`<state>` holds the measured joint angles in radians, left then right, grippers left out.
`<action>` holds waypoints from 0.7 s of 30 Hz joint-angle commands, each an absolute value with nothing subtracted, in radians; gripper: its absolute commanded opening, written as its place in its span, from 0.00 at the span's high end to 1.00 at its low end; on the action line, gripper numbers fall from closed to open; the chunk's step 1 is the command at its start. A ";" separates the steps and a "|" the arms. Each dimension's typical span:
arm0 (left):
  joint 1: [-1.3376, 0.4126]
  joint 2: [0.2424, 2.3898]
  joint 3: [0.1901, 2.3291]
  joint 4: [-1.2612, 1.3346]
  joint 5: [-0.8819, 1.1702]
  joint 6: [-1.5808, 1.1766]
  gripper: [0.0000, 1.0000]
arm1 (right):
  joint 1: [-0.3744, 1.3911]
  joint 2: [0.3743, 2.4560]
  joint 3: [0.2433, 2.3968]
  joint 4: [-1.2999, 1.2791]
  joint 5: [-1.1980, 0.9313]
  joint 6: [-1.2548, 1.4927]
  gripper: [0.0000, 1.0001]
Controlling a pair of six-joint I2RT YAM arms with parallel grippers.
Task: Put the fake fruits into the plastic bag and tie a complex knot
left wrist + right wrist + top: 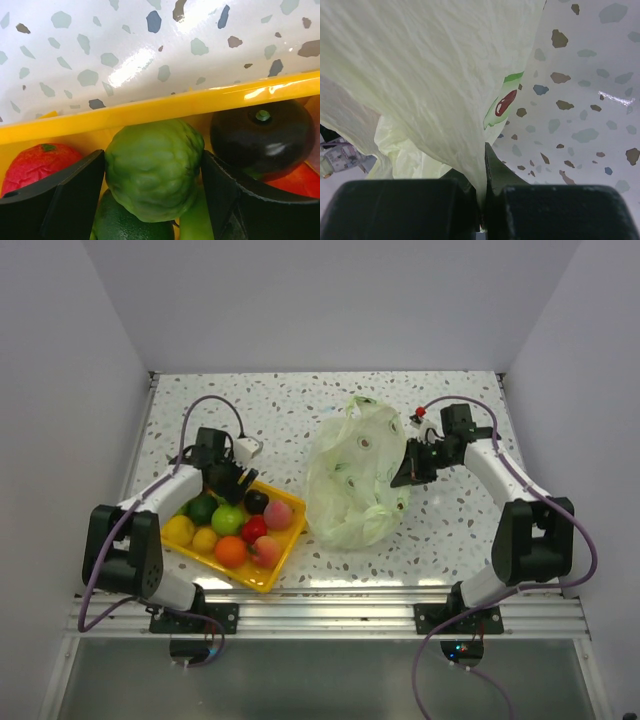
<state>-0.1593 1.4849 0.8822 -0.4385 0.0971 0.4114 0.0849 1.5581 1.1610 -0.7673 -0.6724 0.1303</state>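
Note:
Several fake fruits lie in a yellow tray at the left. My left gripper is over the tray's far side, shut on a bumpy green fruit; its black fingers press on both sides of it. A dark purple fruit and a red one lie beside it. The pale green plastic bag stands crumpled at the centre. My right gripper is shut on the bag's right edge, and in the right wrist view the film is pinched between the jaws. No knot is in view.
The tray's far rim runs right behind the held fruit. The speckled tabletop stretches around the bag. White walls close in the back and both sides. A metal rail runs along the near edge.

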 commanded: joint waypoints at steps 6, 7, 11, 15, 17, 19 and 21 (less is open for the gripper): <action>-0.156 1.324 1.063 -0.590 0.335 0.397 0.51 | 0.083 1.577 1.184 -0.769 -0.719 0.121 1.00; -0.158 1.289 1.098 -0.604 0.356 0.390 0.54 | 0.083 1.578 1.184 -0.765 -0.722 0.123 1.00; -0.161 1.243 1.210 -0.655 0.518 0.361 0.60 | 0.083 1.597 1.193 -0.759 -0.739 0.133 1.00; -0.222 1.161 1.262 -0.516 0.774 0.235 0.60 | 0.083 1.605 1.200 -0.758 -0.752 0.138 1.00; -0.287 1.149 1.279 -0.451 0.799 0.200 0.60 | 0.084 1.605 1.200 -0.756 -0.771 0.141 1.00; -0.376 1.161 1.299 -0.346 0.824 0.128 0.59 | 0.084 1.605 1.201 -0.753 -0.778 0.144 1.00; -0.443 1.204 1.311 -0.258 0.839 0.059 0.59 | 0.084 1.605 1.204 -0.755 -0.791 0.146 1.00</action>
<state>-0.3622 1.1606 1.2701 -0.4480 0.7227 0.2050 0.0849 1.6054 1.1629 -0.7643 -0.7391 0.1356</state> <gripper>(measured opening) 0.775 0.010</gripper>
